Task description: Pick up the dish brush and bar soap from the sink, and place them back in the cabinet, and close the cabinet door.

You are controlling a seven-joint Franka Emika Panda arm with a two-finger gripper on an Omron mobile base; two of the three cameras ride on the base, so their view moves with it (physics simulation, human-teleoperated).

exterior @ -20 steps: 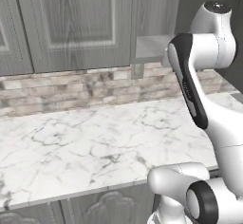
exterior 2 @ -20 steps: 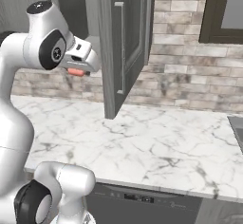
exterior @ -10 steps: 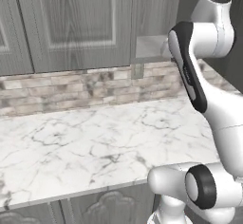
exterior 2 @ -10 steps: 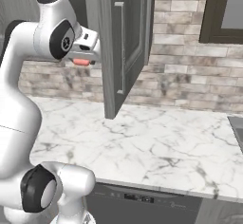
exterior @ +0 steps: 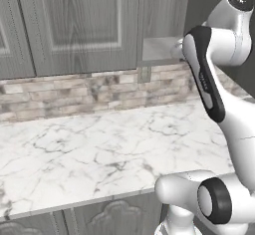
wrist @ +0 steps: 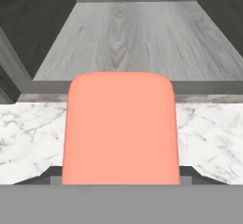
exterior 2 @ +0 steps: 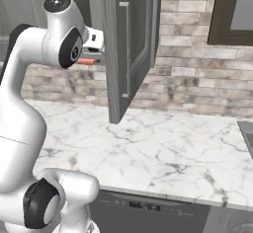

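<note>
You have the bar soap (wrist: 121,128) clamped flat between the gripper's (exterior 2: 90,55) jaws, its orange-red end poking forward toward the cabinet (wrist: 137,42), and in the hand view it sits just short of the front lip of the grey inner shelf (wrist: 133,38), with the marble counter (wrist: 28,128) showing below that lip. From the right base view the soap hangs beside the open cabinet door (exterior 2: 129,44), on its inner side, at about shelf height. The step in hand looks like carrying the soap in, so push straight ahead along the shelf's grain, keeping the block level and a little above the board so its leading edge clears the lip rather than catching on it. Hold your line away from the door edge and the cabinet's side wall. Go well past the lip before you let go, then lower until the soap nearly rests on the shelf, so it won't tip back out.
</note>
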